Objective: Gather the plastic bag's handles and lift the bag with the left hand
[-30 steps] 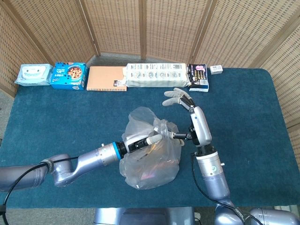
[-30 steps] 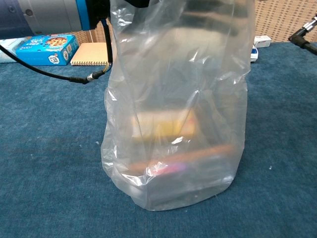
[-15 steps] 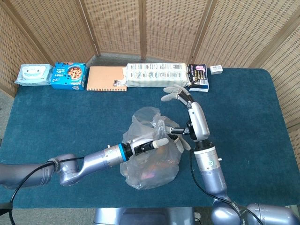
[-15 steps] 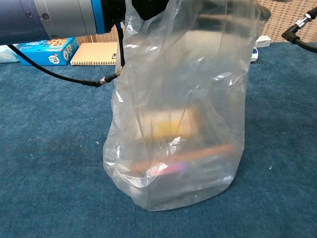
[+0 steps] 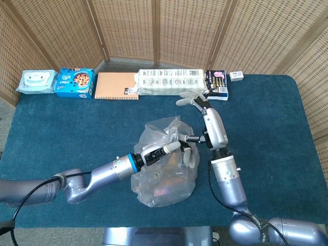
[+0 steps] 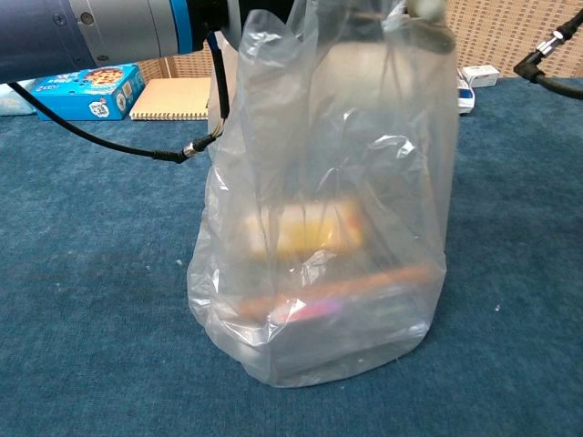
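Head view: my left hand (image 5: 163,150) grasps the clear plastic bag (image 5: 165,177) near the blue counter's (image 5: 61,123) front edge; right hand (image 5: 193,101) released.

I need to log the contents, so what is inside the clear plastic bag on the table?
Through the plastic bag a yellowish boxy item shows, above a long flat reddish-brown item. The crinkled film blurs both, so what they are, and anything beneath, cannot be told.

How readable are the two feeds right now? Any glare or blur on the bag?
Head view: even light, sharp, mild glare on the plastic bag, left hand visible at its top. Chest view: bag fills the middle of the frame, with highlights on its creases; the contents behind the film look hazy, and the hands are cropped out above.
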